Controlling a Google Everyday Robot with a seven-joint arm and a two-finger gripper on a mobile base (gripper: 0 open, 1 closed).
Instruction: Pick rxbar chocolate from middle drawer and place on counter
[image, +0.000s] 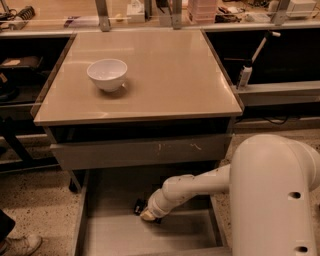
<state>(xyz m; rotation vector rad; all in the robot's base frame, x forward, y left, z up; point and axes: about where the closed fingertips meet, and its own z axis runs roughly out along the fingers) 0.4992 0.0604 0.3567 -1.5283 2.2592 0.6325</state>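
Note:
The middle drawer (112, 232) stands pulled out below the counter (170, 80), with its grey floor showing. My arm reaches down into it from the right, and my gripper (146, 213) is low over the drawer floor near its middle. A small dark thing (138, 205) shows at the gripper's left tip. It looks like the rxbar chocolate, but the gripper hides most of it. I cannot tell if it is held.
A white bowl (107, 74) stands on the counter's left part. A closed grey drawer front with pale scuffs (150, 150) sits above the open drawer. Dark side shelves flank the counter. A shoe (20, 245) is at the lower left. My arm's large white housing (275, 200) fills the lower right.

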